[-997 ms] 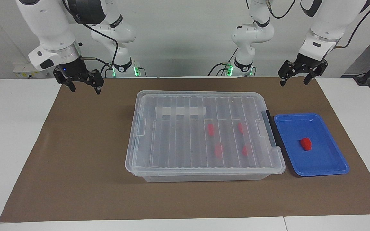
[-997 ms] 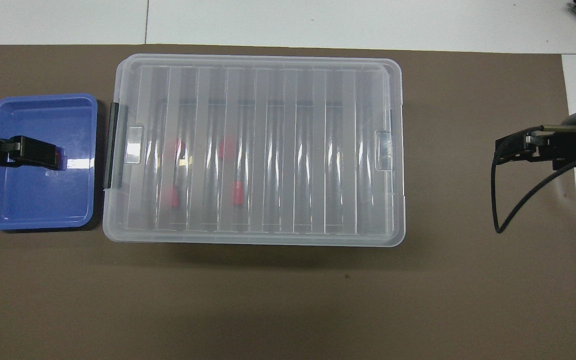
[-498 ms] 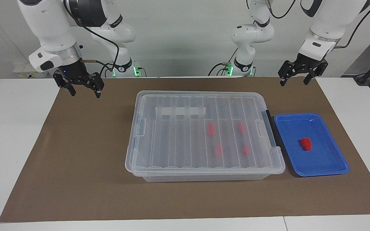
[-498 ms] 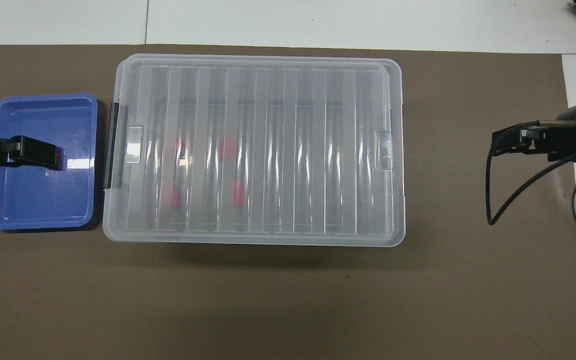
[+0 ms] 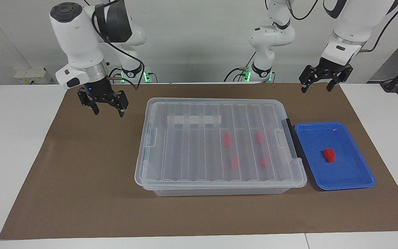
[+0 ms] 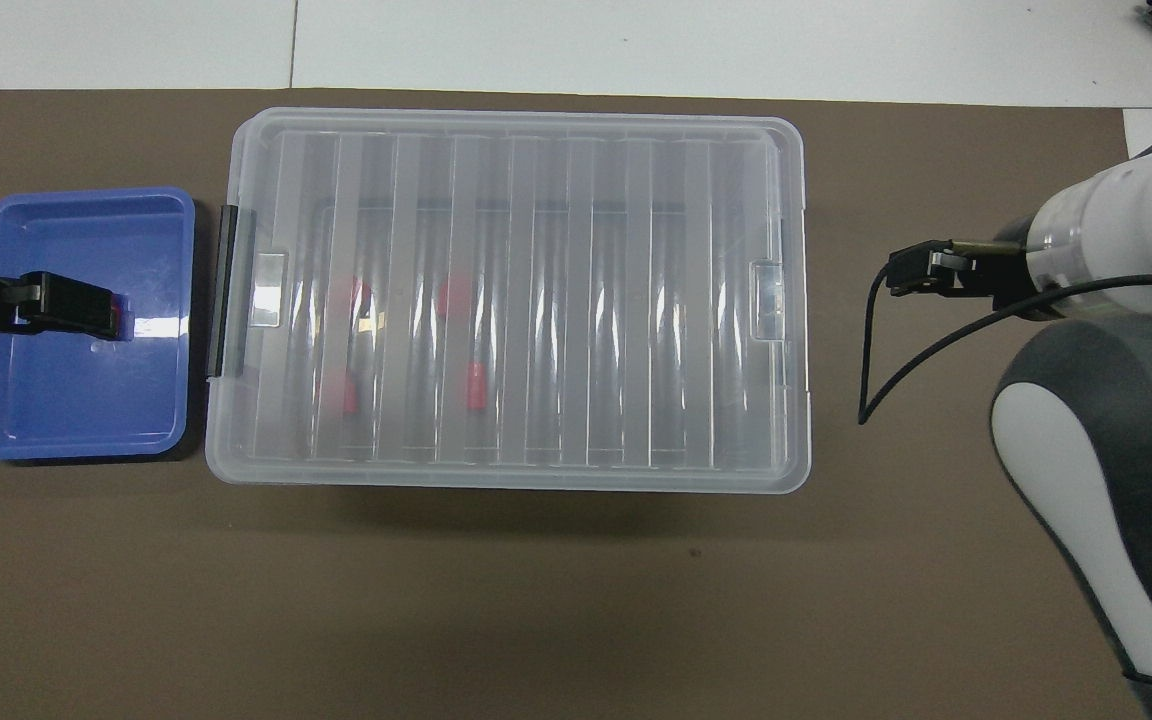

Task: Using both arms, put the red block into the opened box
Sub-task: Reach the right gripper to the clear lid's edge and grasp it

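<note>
We see the right gripper (image 5: 108,108) has swung in over the mat toward the box (image 5: 219,145), fingers wide, holding nothing; lid still shut. The left gripper (image 5: 320,84) waits, wide and empty, above the blue tray (image 5: 358,180) where the red block (image 5: 329,155) lies untouched

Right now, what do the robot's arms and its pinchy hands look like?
Both arms are white with rounded joints and dark grey bands, and black cables loop along them. Each ends in a black two-finger gripper: the right gripper has a silver ring above it, the left gripper sits under a silver ring. Green lights glow at the bases.
</note>
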Action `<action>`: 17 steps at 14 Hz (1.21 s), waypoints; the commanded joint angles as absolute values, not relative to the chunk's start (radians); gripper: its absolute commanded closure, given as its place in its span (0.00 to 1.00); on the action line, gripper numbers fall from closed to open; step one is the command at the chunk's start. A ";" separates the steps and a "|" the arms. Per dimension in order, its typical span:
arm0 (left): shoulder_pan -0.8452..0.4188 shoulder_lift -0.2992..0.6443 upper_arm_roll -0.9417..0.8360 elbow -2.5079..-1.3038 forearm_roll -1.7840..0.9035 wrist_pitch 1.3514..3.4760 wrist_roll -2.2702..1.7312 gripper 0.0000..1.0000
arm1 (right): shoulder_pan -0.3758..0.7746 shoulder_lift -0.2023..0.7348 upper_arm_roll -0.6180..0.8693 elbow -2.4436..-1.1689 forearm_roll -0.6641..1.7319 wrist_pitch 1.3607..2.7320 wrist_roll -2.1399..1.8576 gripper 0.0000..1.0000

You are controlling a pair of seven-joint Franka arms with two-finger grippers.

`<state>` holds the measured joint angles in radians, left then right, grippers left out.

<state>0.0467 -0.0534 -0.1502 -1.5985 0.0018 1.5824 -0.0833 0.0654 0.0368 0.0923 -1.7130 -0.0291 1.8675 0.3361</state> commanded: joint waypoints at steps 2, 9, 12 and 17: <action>0.055 -0.072 -0.153 -1.621 0.009 1.591 -0.077 0.00 | 0.109 0.069 0.097 -1.747 -0.037 1.950 0.419 0.05; 0.055 -0.072 -0.153 -1.626 0.009 1.591 -0.077 0.00 | 0.153 0.147 0.097 -1.779 -0.095 2.045 0.420 0.07; 0.055 -0.072 -0.153 -1.626 0.009 1.591 -0.077 0.00 | 0.161 0.167 0.097 -1.787 -0.104 2.066 0.420 0.08; 0.055 -0.074 -0.153 -1.626 0.008 1.591 -0.077 0.00 | 0.163 0.166 0.097 -1.793 -0.129 2.053 0.403 0.08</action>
